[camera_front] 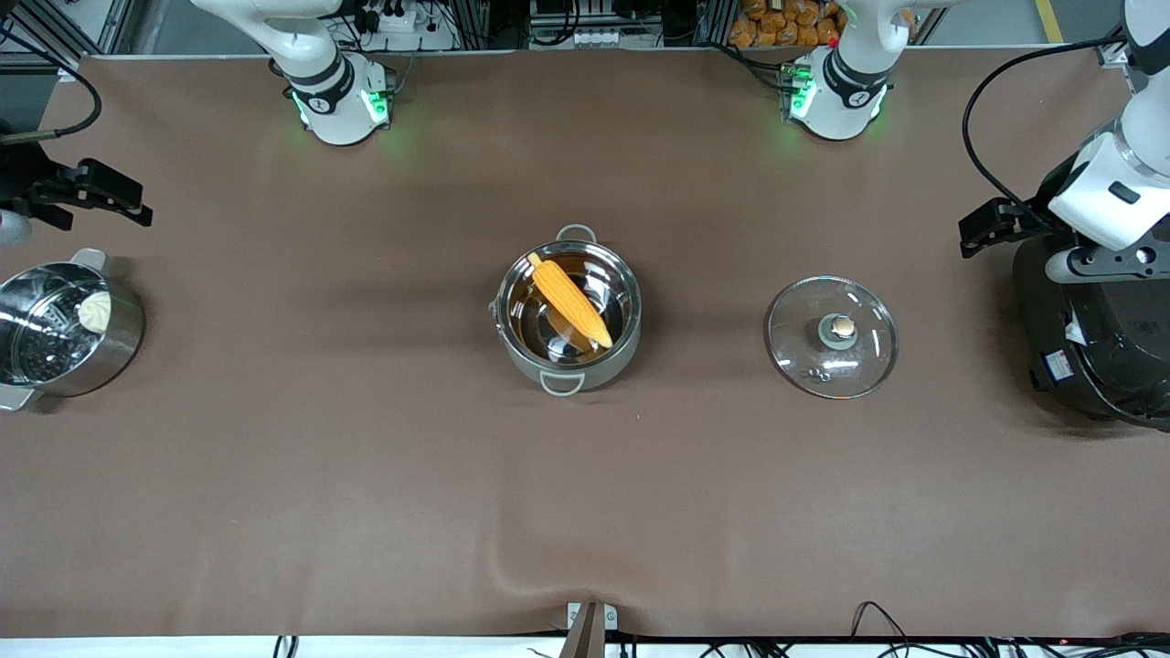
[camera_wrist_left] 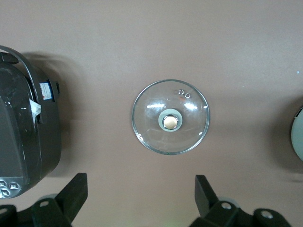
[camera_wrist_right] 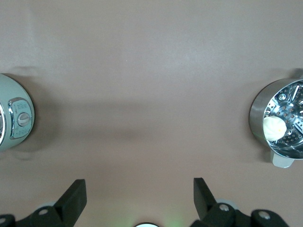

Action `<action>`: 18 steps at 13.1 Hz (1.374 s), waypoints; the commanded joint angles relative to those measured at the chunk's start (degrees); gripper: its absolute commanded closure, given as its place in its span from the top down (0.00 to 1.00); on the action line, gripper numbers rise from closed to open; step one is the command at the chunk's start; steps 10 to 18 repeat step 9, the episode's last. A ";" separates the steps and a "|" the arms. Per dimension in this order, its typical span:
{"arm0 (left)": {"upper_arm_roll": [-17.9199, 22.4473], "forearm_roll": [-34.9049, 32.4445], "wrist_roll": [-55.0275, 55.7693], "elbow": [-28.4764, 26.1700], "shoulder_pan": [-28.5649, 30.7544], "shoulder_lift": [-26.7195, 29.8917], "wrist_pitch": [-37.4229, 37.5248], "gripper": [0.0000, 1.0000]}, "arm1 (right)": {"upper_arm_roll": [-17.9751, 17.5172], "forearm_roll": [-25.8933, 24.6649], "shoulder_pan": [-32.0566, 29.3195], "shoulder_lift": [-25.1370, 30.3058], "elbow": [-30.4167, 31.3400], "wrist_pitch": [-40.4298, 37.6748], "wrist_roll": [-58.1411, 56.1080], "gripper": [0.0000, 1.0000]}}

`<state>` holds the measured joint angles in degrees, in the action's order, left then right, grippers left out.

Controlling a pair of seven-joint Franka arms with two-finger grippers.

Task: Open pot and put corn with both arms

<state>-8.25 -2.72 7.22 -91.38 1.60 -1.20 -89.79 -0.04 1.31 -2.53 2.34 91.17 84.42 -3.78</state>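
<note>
— Corn (camera_front: 570,301) first: where does it lie, and which way does it run?

— In the pot (camera_front: 568,313), at the middle of the table (camera_front: 366,475). It lies on a slant, its pale tip up against the rim toward the robots' bases and the right arm's end, its thick end nearer the front camera and toward the left arm's end. It spans most of the pot's width.

— And going across the front view from its first edge?

— A steel pot with a perforated insert (camera_front: 64,331) holds a white bun (camera_front: 95,312). The right gripper (camera_front: 110,192) hangs above the cloth just beside it, its fingers (camera_wrist_right: 73,198) spread wide with nothing between them — that arm waits. Then comes the open pot with the corn. Next is the glass lid (camera_front: 832,337), flat on the table, knob up, well apart from the pot. Last is the black rice cooker (camera_front: 1092,338), with the left gripper (camera_front: 992,224) over its edge; the fingers (camera_wrist_left: 75,191) stand wide apart and empty, the lid showing between them.
</note>
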 commanded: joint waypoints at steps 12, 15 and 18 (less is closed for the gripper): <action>0.26 0.79 -1.51 1.73 0.42 0.58 0.58 1.00 | -0.40 0.98 -1.25 1.18 1.38 0.30 -0.08 1.00; 0.26 0.79 -1.51 1.73 0.42 0.58 0.58 1.00 | -0.40 0.98 -1.25 1.18 1.38 0.30 -0.08 1.00; 0.26 0.79 -1.51 1.73 0.42 0.58 0.58 1.00 | -0.40 0.98 -1.25 1.18 1.38 0.30 -0.08 1.00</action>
